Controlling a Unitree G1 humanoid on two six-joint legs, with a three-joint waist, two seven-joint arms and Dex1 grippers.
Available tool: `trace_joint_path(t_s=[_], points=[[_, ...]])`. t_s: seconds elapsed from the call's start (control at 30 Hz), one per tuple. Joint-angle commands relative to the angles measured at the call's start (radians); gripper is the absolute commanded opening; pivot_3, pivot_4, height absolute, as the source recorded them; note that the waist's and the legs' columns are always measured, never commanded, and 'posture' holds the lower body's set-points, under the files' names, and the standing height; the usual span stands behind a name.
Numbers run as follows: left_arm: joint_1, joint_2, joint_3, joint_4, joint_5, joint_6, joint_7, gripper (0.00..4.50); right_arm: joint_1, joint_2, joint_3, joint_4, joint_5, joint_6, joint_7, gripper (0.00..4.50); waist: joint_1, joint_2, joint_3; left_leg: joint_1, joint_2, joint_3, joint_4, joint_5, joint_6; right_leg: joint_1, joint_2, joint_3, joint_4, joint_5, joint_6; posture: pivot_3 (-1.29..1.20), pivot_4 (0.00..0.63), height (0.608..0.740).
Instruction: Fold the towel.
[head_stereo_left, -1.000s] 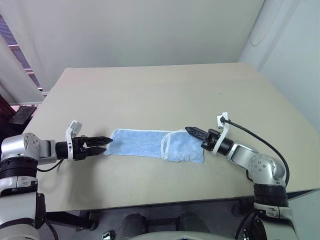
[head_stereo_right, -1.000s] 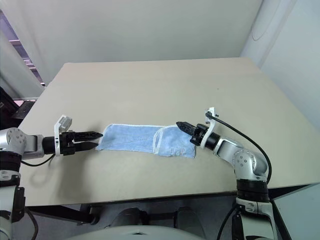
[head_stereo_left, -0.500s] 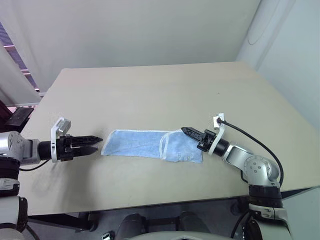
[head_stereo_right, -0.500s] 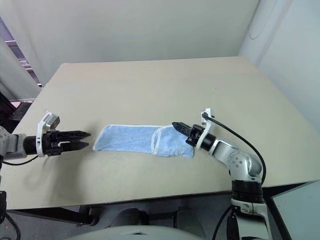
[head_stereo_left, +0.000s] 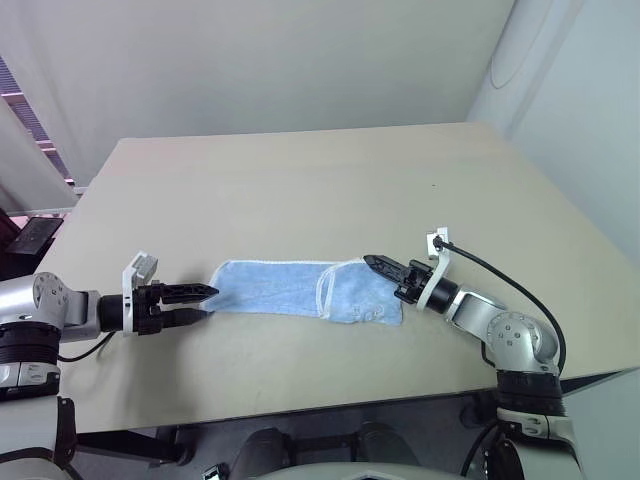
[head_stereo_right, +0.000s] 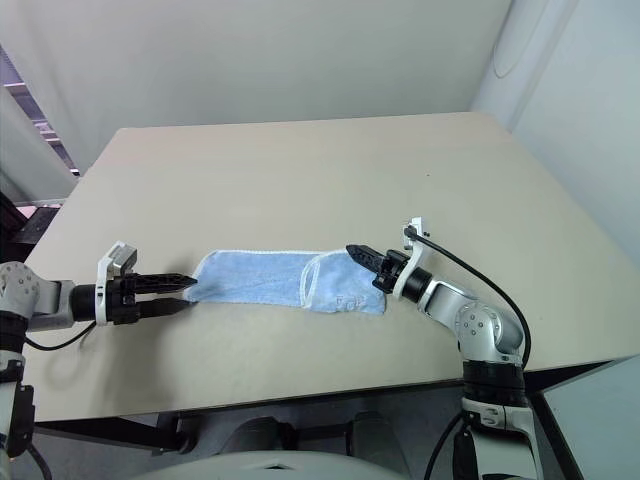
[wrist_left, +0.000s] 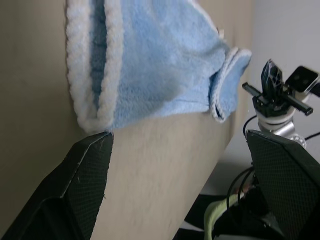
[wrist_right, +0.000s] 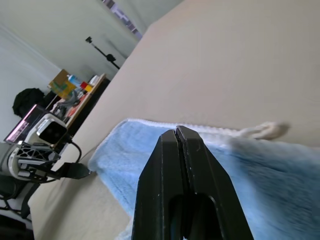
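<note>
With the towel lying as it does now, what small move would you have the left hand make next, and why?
Probably ease the left hand forward and close on the towel at its near end. Its fingers are open and sit just short of that white-bordered edge, one tip beside the corner. The right hand is shut over the folded-over far end.

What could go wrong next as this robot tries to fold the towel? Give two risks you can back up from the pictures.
1. The open left gripper sits at the towel's end, low on the table; closing may pinch only the white edging, or miss.
2. The right gripper is shut above the folded-over end, apparently holding nothing, so a pull from the left could drag the towel.
</note>
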Motion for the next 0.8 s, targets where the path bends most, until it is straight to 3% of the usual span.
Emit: trace_joint_path(t_s=[0.03, 0.53, 0.63, 0.8], points=[[-0.025, -0.024, 0.047, 0.01, -0.008, 0.023, 0.05, 4.45, -0.008, -0.005, -0.019, -0.012, 0.008, -0.013, -0.002, 0.0, 0.0, 0.0, 0.0, 0.0, 0.0, 0.0, 0.0, 0.0, 0.0, 0.0, 0.0, 0.0, 0.0, 0.0, 0.0, 0.0, 0.0, 0.74], [-0.032, -0.135, 0.213, 0.003, -0.03, 0.071, 0.213, 4.45, 0.006, -0.007, -0.017, -0.024, 0.0, -0.032, -0.018, 0.0, 0.002, 0.0, 0.0, 0.0, 0.0, 0.0, 0.0, 0.0, -0.001, 0.001, 0.0, -0.001, 0.001, 0.0, 0.0, 0.0, 0.0, 0.74], [-0.031, -0.138, 0.236, 0.012, -0.025, 0.054, 0.235, 3.9, 0.003, -0.01, -0.017, -0.02, -0.003, -0.036, -0.018, 0.0, 0.003, 0.0, 0.0, 0.0, 0.0, 0.0, 0.0, 0.0, -0.001, 0.001, 0.0, -0.001, 0.001, 0.0, 0.0, 0.0, 0.0, 0.74], [-0.03, -0.141, 0.263, 0.028, -0.021, 0.04, 0.262, 2.09, -0.001, -0.013, -0.017, -0.014, -0.008, -0.04, -0.016, 0.0, 0.002, 0.0, 0.0, 0.0, 0.0, 0.0, 0.0, 0.001, -0.001, 0.001, 0.0, -0.001, 0.001, 0.0, 0.0, 0.0, 0.0, 0.74]])
